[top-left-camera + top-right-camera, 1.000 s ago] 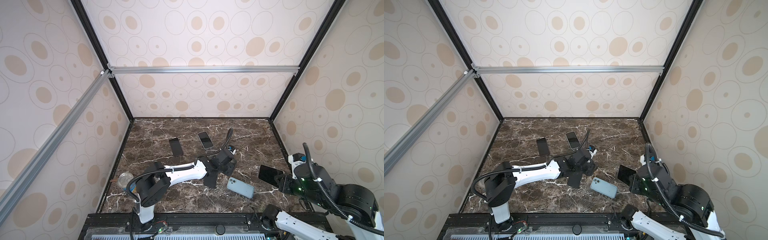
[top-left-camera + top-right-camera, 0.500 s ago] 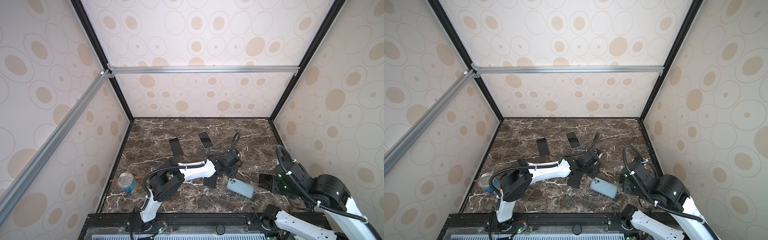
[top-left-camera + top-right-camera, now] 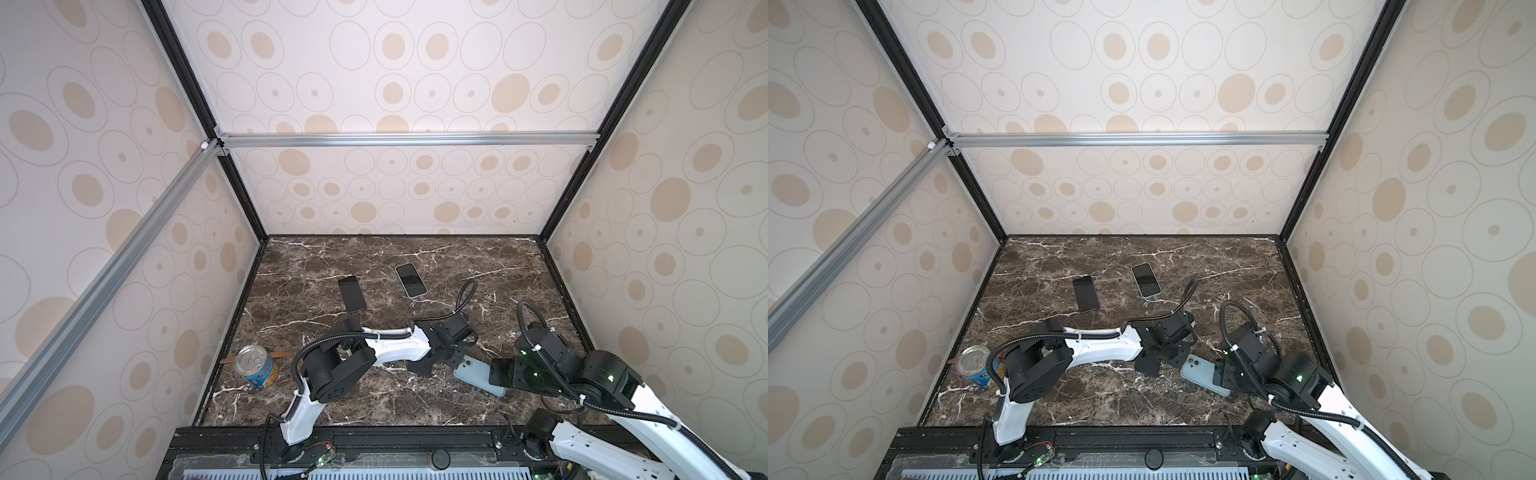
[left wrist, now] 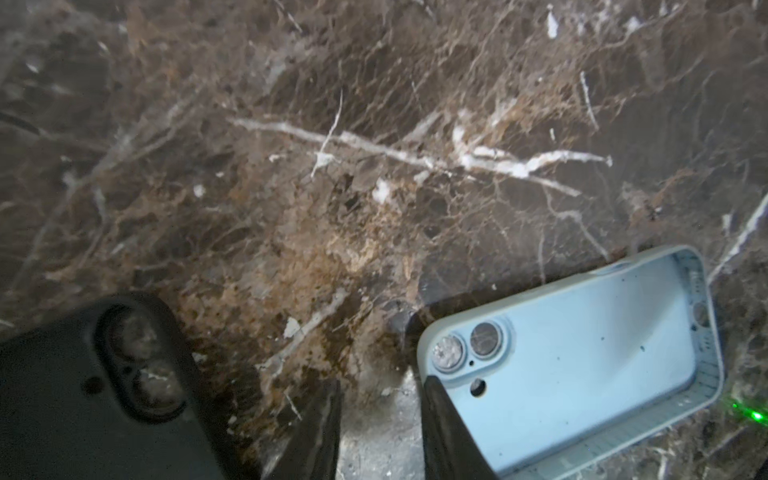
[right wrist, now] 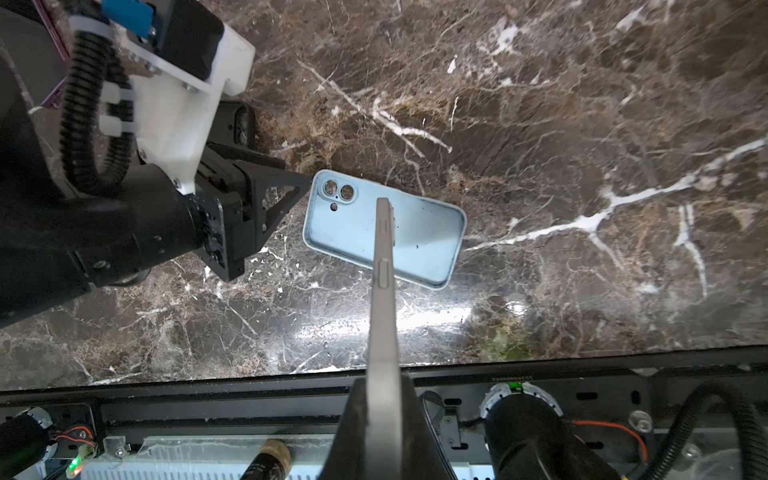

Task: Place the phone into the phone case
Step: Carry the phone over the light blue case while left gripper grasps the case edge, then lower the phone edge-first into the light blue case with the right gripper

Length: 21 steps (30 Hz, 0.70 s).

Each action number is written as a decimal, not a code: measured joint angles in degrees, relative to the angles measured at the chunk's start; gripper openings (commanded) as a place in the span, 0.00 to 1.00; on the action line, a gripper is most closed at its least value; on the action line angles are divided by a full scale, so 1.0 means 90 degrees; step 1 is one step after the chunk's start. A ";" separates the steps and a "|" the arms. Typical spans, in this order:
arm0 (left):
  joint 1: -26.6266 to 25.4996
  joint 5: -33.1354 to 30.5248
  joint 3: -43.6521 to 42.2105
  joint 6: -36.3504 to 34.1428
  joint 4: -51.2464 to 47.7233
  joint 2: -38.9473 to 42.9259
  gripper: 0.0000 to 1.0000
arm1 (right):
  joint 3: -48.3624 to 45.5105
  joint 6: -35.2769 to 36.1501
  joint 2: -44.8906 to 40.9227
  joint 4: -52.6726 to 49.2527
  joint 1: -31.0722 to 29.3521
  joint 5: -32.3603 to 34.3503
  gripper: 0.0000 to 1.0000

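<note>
**Bimanual cell, phone-to-case step.** The light-blue phone case (image 3: 473,374) lies flat, open side up, on the marble tabletop (image 3: 386,411). It sits towards the front and right of centre, and its camera cut-out end points to the left arm.

The right gripper (image 5: 380,409) is clamped on the phone (image 5: 383,266). The right wrist view shows the phone edge-on — side buttons visible — with its far end over the middle of the case (image 5: 424,237). In a top view the phone (image 3: 501,372) appears as a dark slab covering the case's right-hand end, carried by the right gripper (image 3: 517,374). Whether it touches the case cannot be told.

The left gripper (image 4: 380,392) is low over the table, its jaws a narrow way apart with bare marble showing in the gap. One of its fingers (image 4: 442,419) overlaps the camera corner of the case (image 4: 582,353); the other stands just outside that corner. In the right wrist view a finger (image 5: 289,189) of this gripper has its tip at the same corner.

A black phone case (image 4: 95,399) lies just beside the left gripper, on the side away from the blue one.

Farther back, well apart from both arms, lie a dark phone (image 3: 352,294) and a white-edged phone (image 3: 411,280). A tin can (image 3: 254,368) stands at the table's left edge.
</note>
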<state>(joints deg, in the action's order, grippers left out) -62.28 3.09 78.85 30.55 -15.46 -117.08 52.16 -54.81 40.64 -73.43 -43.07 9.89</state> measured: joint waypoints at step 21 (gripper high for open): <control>-0.0002 0.0542 -0.0274 0.0221 0.0381 0.0034 0.35 | -0.1268 0.0046 -0.0066 0.1416 0.1171 -0.1299 0.00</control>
<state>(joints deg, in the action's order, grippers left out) -62.30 7.97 76.38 32.53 -12.03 -116.77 40.75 -54.39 40.05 -60.69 -32.53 -1.80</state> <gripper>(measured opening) 0.353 0.099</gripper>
